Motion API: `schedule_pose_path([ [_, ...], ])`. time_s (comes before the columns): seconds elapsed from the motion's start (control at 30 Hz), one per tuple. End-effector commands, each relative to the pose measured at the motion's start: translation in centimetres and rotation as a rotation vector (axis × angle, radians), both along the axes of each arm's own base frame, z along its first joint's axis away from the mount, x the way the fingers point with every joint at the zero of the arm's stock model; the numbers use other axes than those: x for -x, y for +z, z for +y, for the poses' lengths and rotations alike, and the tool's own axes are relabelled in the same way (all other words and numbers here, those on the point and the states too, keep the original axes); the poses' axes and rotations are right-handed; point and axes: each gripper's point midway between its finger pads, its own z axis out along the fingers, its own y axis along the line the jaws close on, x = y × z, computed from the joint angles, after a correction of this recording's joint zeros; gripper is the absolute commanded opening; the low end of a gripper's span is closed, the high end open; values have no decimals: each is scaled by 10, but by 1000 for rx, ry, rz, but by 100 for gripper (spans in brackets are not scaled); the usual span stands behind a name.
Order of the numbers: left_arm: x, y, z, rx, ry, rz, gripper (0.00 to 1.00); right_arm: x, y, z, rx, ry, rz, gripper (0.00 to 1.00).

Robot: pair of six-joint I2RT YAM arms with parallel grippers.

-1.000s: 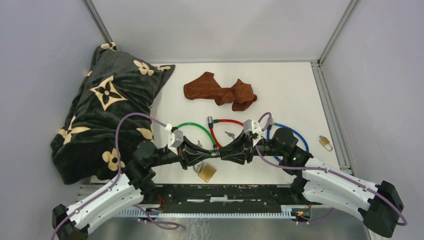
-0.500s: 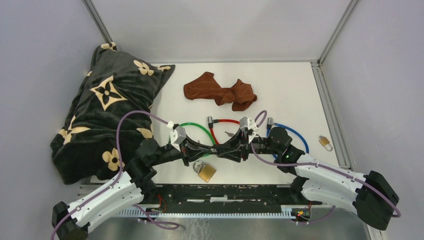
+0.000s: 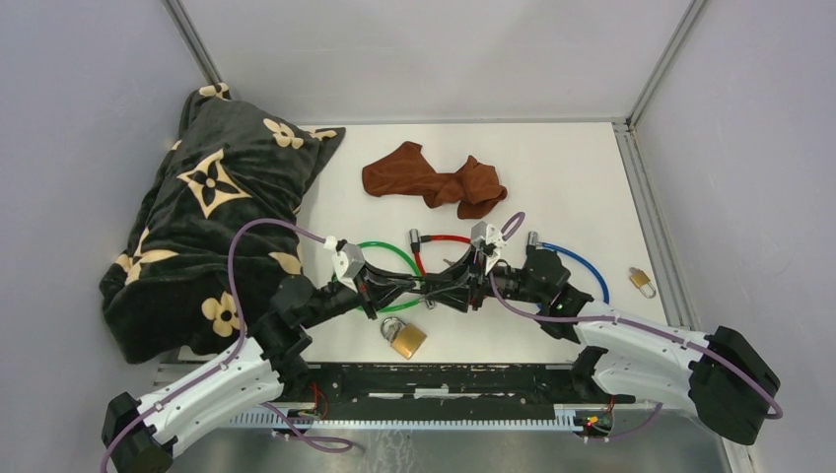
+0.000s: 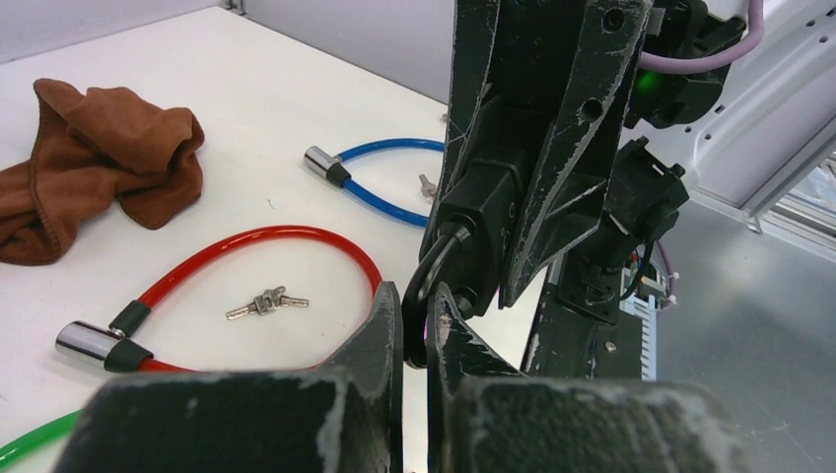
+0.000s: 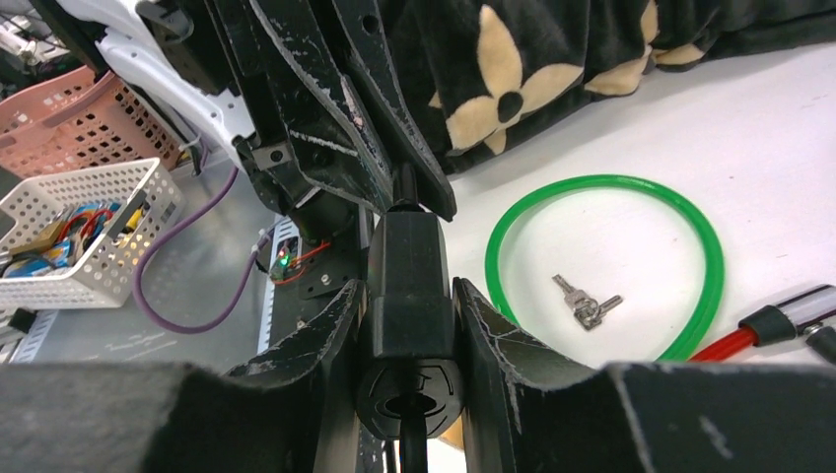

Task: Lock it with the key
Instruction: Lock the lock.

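My two grippers meet above the table's middle. My right gripper point(image 3: 446, 291) is shut on the black lock body point(image 5: 406, 261), which stands between its fingers with a black cable leaving its round near end. My left gripper point(image 4: 414, 304) is shut on a thin curved black piece point(image 4: 426, 281) at the lock's other end, apparently the key's head. The lock body also shows in the left wrist view point(image 4: 493, 212), held by the right fingers point(image 4: 582, 118). In the top view the lock point(image 3: 434, 287) is mostly hidden by the fingers.
A green cable lock point(image 3: 380, 250), a red one point(image 3: 439, 239) and a blue one point(image 3: 584, 267) lie behind the grippers, with loose keys point(image 3: 452, 264). A brass padlock point(image 3: 405, 339) lies nearer, a small one point(image 3: 642, 281) at right. Brown cloth point(image 3: 434, 179) behind, black flowered blanket point(image 3: 212, 212) left.
Both grippers, joined on the lock, have moved a little away from the arm bases. Their holds have not changed.
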Motion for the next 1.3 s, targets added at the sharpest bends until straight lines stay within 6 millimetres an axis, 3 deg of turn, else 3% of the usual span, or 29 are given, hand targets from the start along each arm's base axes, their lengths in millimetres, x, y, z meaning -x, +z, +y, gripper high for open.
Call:
schedule_pose_path([
  [0.0, 45, 6, -19, 57, -225, 36, 2, -13, 109, 2, -295, -96, -203, 0],
  [0.1, 53, 17, -20, 76, -269, -9, 2, -15, 109, 17, -254, -54, -205, 0],
  [0.27, 62, 47, -18, 130, -308, -73, 2, -15, 86, 30, -217, 0, -162, 0],
  [0.47, 76, 63, -19, 157, -378, -108, 2, 10, 98, 48, -208, 232, -256, 0],
  [0.63, 81, 89, -16, 203, -393, -122, 2, 6, 67, 51, -128, 242, -262, 0],
  [0.9, 95, 105, -23, 217, -457, -195, 2, 16, 34, 62, -74, 337, -243, 0],
  [1.07, 95, 99, -29, 218, -452, -145, 2, 25, 37, 70, -77, 373, -266, 0],
  [1.27, 87, 80, -34, 185, -419, -55, 2, 27, 62, 72, -114, 372, -314, 0],
])
